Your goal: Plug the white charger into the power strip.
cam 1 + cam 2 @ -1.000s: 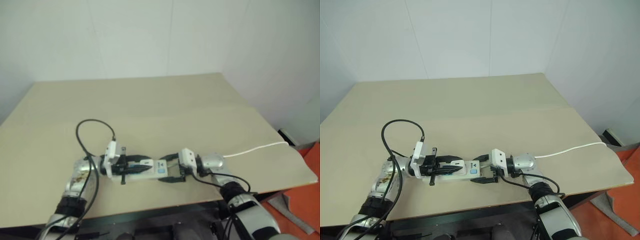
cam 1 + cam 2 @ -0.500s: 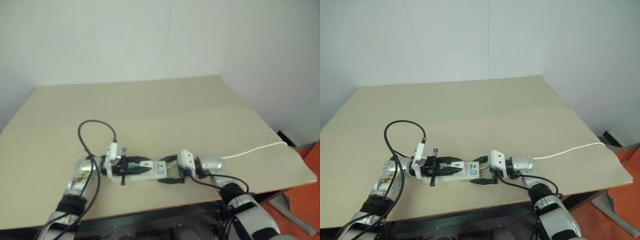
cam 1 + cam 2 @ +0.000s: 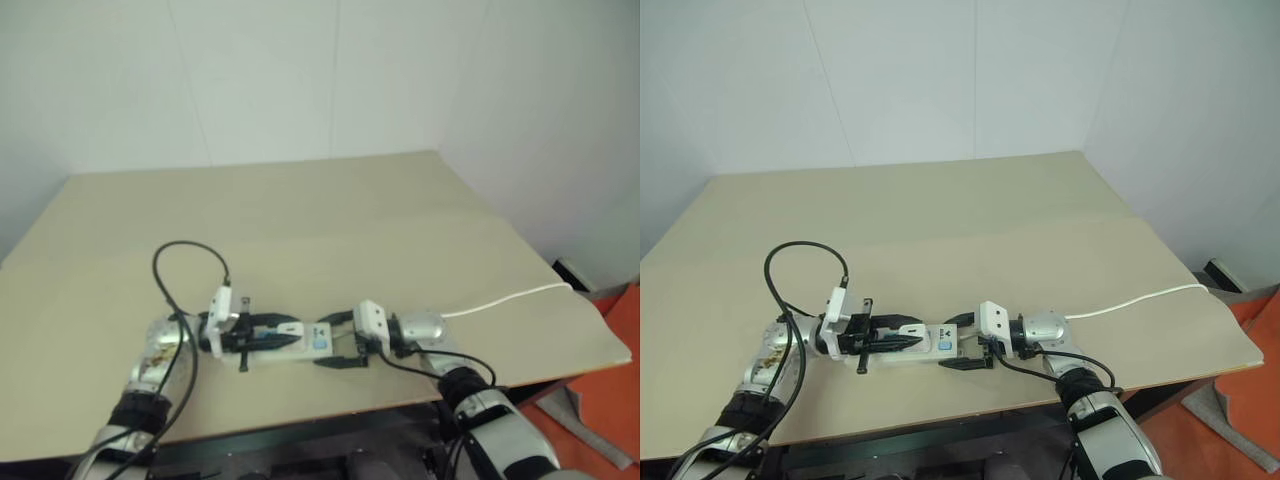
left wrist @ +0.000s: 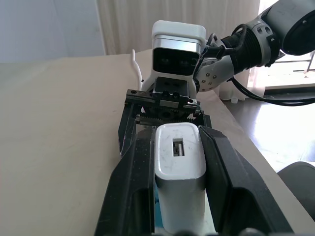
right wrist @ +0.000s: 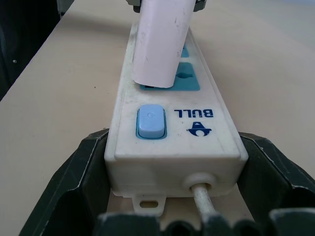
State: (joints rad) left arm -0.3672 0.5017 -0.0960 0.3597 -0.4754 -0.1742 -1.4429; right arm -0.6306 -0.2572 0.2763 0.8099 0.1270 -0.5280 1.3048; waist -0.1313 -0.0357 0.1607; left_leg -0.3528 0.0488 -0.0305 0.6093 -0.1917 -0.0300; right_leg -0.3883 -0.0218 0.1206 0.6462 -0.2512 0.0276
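Left gripper (image 4: pixel 179 196): I am clamping my two black fingers (image 4: pixel 133 187) on the white charger (image 4: pixel 179 169), one finger pressing each of its side faces. My arm is reaching in level from the table's left, pointing toward my other gripper.

Charger: I am holding it upright over the power strip (image 5: pixel 174 132). In the right wrist view its lower end is sitting on the blue socket (image 5: pixel 170 81) closest to the switch. I cannot tell whether the prongs are fully in.

Right gripper (image 5: pixel 174 162): I am keeping my fingers (image 5: pixel 74 182) spread wide around the cord end of the power strip, one finger lying along each long side. They are right against the strip's corners, though I cannot tell whether they are actually pressing on it.

Power strip: it is lying flat on the table (image 3: pixel 970 210), near the front edge, stretched lengthwise between my two grippers. Its blue switch (image 5: pixel 151 122) is at the end facing my right gripper, beside a blue printed logo (image 5: pixel 197 129).

Cord (image 3: pixel 1140 298): the thin white cord is leaving the strip's end between my right fingers and is running across the table toward the right edge.

Black cable (image 3: pixel 805 275): it is looping up from my left arm in a round arc over the table.
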